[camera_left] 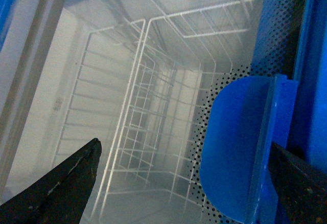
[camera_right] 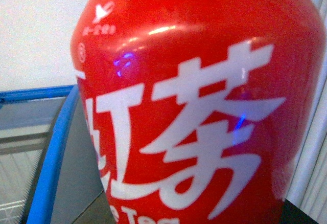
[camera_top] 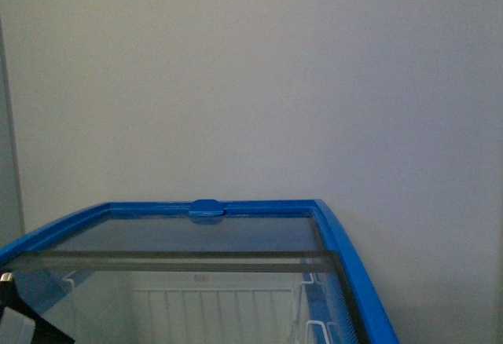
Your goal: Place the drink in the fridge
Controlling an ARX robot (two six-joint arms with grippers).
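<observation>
The fridge [camera_top: 346, 242] is a white chest with a blue top rim and a tinted glass sliding lid [camera_top: 196, 238]. In the left wrist view my left gripper [camera_left: 184, 147] is open just above the glass. Its black fingers [camera_left: 66, 183] stand on either side of a blue lid handle [camera_left: 240, 147], the right-hand one against it. White wire baskets [camera_left: 148, 106] show through the glass. The drink bottle [camera_right: 194, 106], red with white characters, fills the right wrist view. My right gripper [camera_right: 189, 214] is shut on it beside the fridge's blue rim [camera_right: 51, 152]; its fingers are mostly hidden.
A plain pale wall [camera_top: 251, 77] rises right behind the fridge. A second blue handle [camera_top: 208, 208] sits on the far rim. A black part of my left arm [camera_top: 23, 320] shows at the lower left corner of the front view.
</observation>
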